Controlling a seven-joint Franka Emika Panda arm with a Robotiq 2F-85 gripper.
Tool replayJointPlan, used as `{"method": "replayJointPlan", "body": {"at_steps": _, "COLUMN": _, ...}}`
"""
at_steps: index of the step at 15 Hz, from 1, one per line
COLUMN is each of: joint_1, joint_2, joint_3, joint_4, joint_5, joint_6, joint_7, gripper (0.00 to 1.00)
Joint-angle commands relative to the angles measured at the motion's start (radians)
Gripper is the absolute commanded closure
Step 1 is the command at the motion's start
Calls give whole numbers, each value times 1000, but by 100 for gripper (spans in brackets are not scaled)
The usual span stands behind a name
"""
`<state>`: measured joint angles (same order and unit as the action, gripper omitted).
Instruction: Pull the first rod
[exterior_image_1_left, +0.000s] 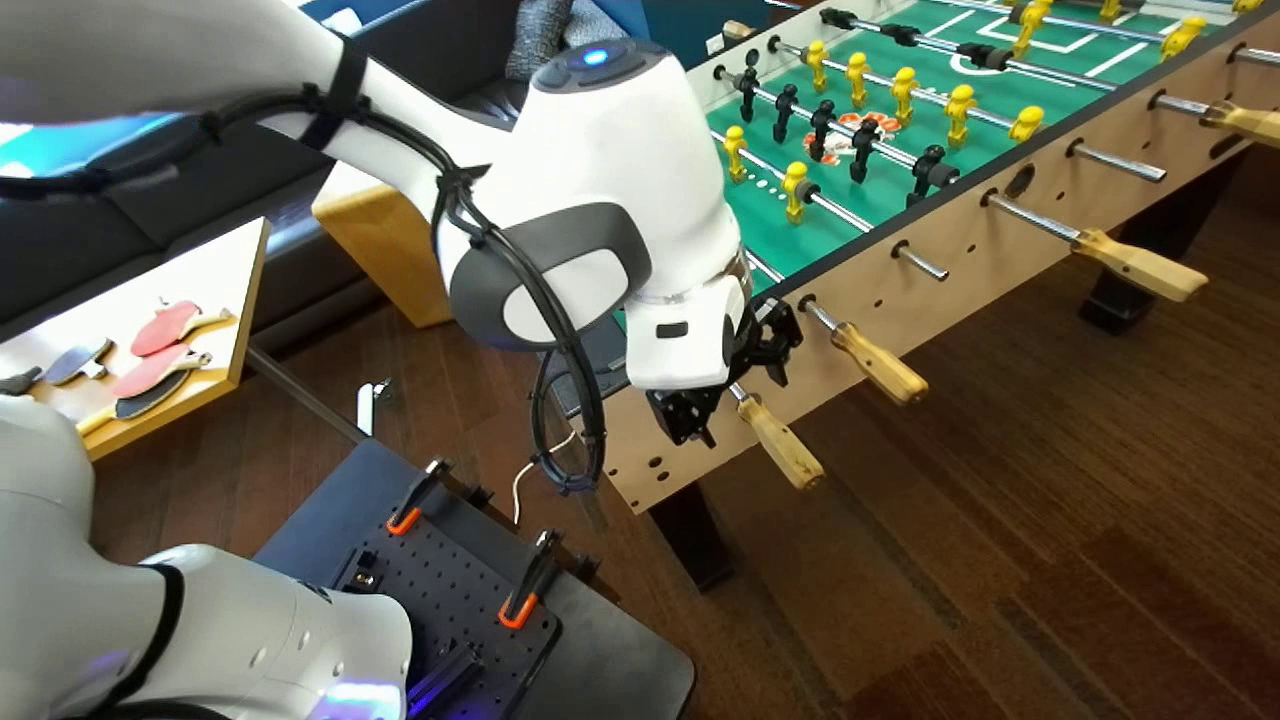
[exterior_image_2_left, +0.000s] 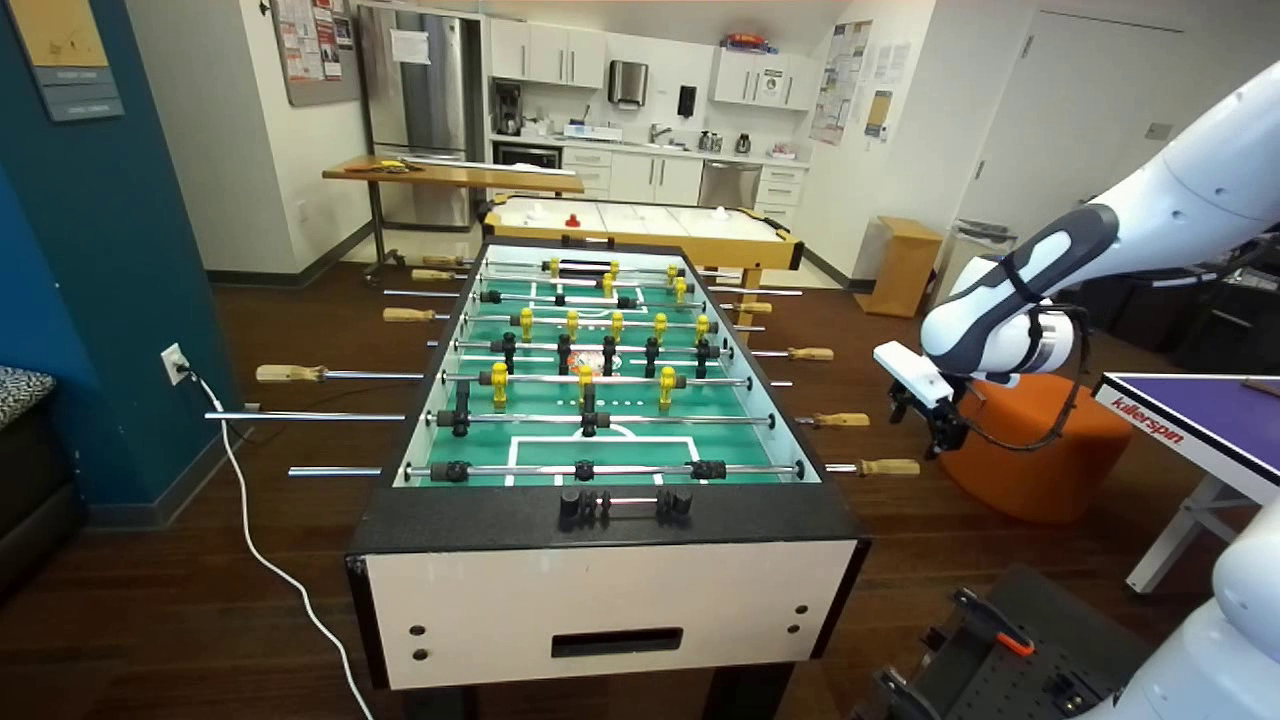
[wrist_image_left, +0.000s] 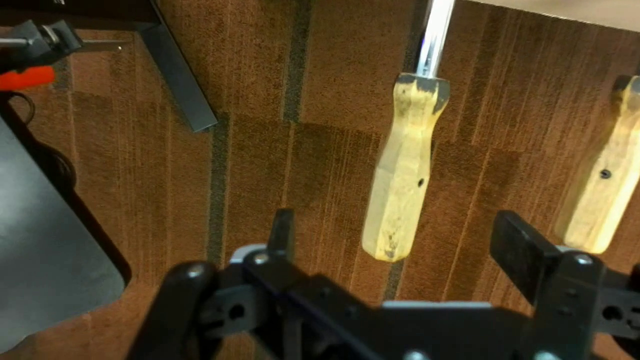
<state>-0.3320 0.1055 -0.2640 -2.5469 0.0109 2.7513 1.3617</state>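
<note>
The first rod is a thin silver rod with a tan wooden handle (exterior_image_1_left: 783, 445) at the near end of the foosball table's row. The handle also shows in an exterior view (exterior_image_2_left: 888, 467) and in the wrist view (wrist_image_left: 400, 185), pointing down between the spread fingers. My gripper (exterior_image_1_left: 746, 409) is open and empty, with the handle apart from both fingers. It also shows in an exterior view (exterior_image_2_left: 912, 433), a little above and outward of the handle. In the wrist view my gripper (wrist_image_left: 393, 220) has a finger on each side of the handle's lower end.
The neighbouring rod's handle (wrist_image_left: 605, 175) lies close to the right finger in the wrist view. The foosball table's side wall (exterior_image_1_left: 960, 260) carries further rods. A dark cart (exterior_image_1_left: 620, 640) with orange-tipped clamps (exterior_image_1_left: 520, 608) stands by the arm's base. An orange stool (exterior_image_2_left: 1040, 460) stands behind the gripper.
</note>
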Motion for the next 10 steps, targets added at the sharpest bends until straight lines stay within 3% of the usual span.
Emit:
{"method": "replayJointPlan", "body": {"at_steps": 1, "joint_1": 45, "joint_2": 101, "joint_3": -23, "joint_4": 37, "joint_5": 55, "joint_6": 56, "joint_7": 23, "gripper": 0}}
{"method": "replayJointPlan", "body": {"at_steps": 10, "joint_1": 81, "joint_2": 133, "joint_3": -44, "joint_4": 38, "joint_5": 71, "joint_6": 77, "joint_7": -27, "gripper": 0}}
